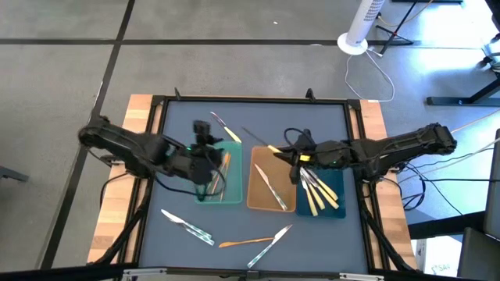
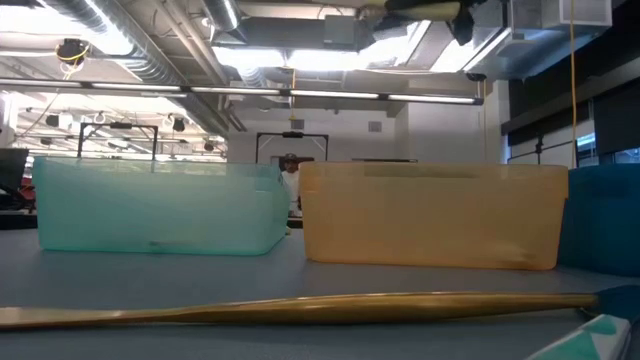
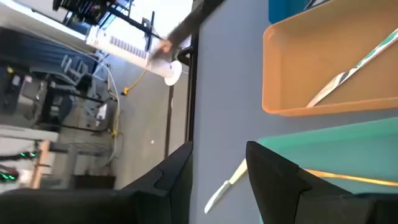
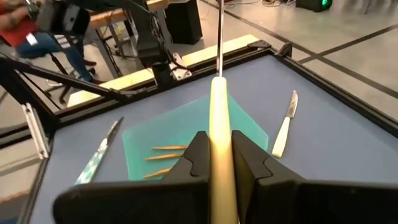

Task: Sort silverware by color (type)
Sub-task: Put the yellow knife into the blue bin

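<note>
My right gripper (image 1: 295,154) (image 4: 222,155) hovers over the tan tray (image 1: 269,204), shut on a yellow-handled, silver-tipped utensil (image 1: 266,144). My left gripper (image 1: 217,160) (image 3: 217,180) hangs open above the teal tray, nothing between its fingers. Slim gold utensils (image 4: 166,148) lie in the teal tray. A silver knife (image 1: 269,187) lies in the tan tray. Several yellow-handled pieces (image 1: 316,195) lie in the dark-blue tray (image 1: 334,181). My right gripper pinches the utensil's yellow handle (image 4: 221,118) between its two fingers, one on each side. The fingers come nearly level from the table's right and lie along the handle. The silver shaft (image 4: 219,37) sticks out ahead toward the left, and the whole piece is lifted clear of table and trays.
Loose on the blue mat: a yellow-handled knife (image 1: 226,129) (image 4: 283,127) at the far side, two silver pieces (image 1: 187,226) (image 1: 269,243) and a gold one (image 1: 246,242) (image 2: 300,305) near the front edge. A black frame (image 1: 156,148) borders the mat.
</note>
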Available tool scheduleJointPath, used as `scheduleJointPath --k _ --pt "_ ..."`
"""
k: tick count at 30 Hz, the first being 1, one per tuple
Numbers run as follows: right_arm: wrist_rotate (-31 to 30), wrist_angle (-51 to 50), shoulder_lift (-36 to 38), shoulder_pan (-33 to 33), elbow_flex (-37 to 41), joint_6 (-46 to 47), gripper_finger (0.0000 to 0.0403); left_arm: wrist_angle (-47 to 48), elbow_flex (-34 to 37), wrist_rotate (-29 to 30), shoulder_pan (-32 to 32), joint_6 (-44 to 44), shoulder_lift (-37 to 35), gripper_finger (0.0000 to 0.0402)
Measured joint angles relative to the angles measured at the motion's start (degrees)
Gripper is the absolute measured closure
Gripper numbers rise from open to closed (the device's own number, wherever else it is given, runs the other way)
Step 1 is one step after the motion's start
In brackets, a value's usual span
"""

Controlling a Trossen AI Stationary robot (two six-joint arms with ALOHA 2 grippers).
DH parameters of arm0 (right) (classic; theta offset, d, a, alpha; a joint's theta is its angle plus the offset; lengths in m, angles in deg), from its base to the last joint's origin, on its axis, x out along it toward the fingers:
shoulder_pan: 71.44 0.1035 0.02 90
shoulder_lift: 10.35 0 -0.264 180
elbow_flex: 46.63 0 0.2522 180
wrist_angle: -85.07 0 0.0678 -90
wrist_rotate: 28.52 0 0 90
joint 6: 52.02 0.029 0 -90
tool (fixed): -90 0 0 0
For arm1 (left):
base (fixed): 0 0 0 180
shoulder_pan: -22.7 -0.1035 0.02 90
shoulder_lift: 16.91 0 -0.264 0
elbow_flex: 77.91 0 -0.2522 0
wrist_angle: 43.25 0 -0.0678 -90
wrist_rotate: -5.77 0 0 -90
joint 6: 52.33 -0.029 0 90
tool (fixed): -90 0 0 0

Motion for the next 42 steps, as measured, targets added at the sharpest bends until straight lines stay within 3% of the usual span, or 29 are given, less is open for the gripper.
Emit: scheduleJointPath --k 7,14,20,36,39,42 --pt "0.01 -4.73 4.7 0.0 0.0 4.3 0.0387 -3.48 16.5 -0.15 0.04 6.63 -15.81 0.026" --pt "-0.01 -12.83 8.22 0.07 0.0 12.82 0.0387 -15.74 34.97 0.06 0.04 8.33 -31.64 0.026" --pt "0.21 -19.79 9.43 0.07 0.0 21.83 0.0387 -26.28 46.52 0.07 0.04 8.24 -40.22 0.026" --pt "7.1 -30.74 9.47 2.4 0.0 35.0 0.0386 -53.09 66.51 -0.62 0.04 9.35 -42.76 0.026" --pt "4.61 -32.62 9.47 6.72 0.0 39.27 0.0386 -54.67 67.77 -0.58 0.04 10.67 -42.76 0.026" --pt "-2.16 -33.58 9.47 12.34 0.02 43.62 0.0386 -54.97 68.14 -0.47 0.04 11.49 -42.76 0.026"
